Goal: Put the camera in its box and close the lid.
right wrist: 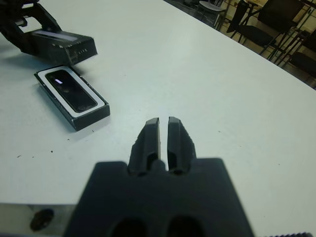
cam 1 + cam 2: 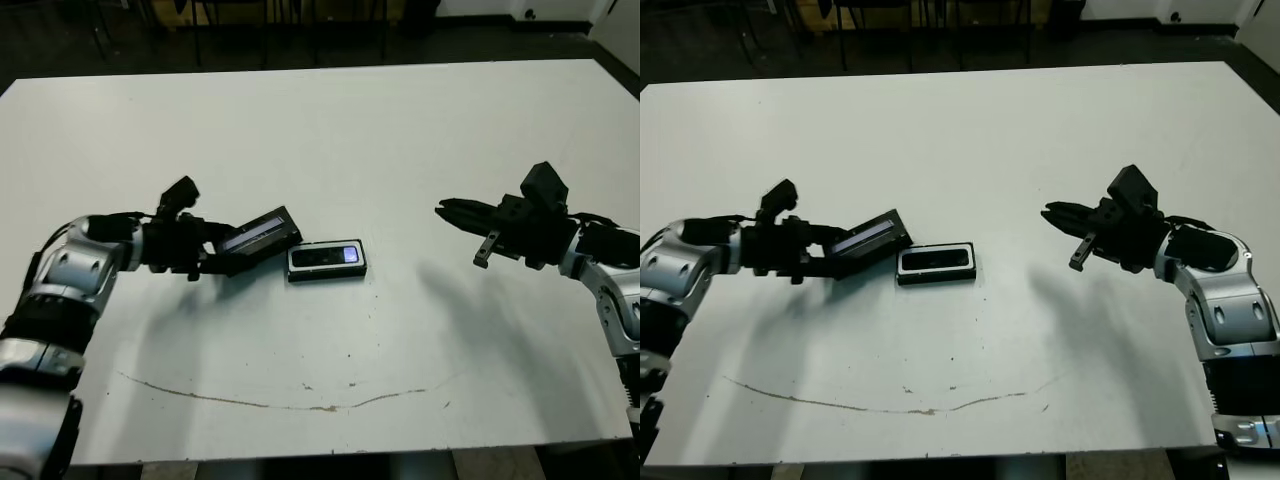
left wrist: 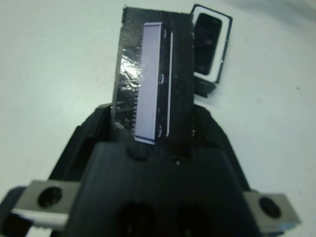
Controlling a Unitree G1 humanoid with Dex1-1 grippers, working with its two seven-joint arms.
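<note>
Camera (image 2: 327, 256) lying inside box (image 2: 327, 272) on worktop (image 2: 340, 140). Left gripper (image 2: 222, 250) clamped on lid (image 2: 259, 237) — tilted, just left of box. Right gripper (image 1: 163, 133) well right of box — fingers nearly together, empty.

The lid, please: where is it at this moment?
In the left eye view, the lid is held tilted in the left gripper, left of centre, just beside the box with the camera inside.

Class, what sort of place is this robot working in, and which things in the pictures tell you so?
Probably a classroom, lab or office workroom: a large plain white table, dark chairs with metal legs beyond its far edge, and a dark floor.
</note>
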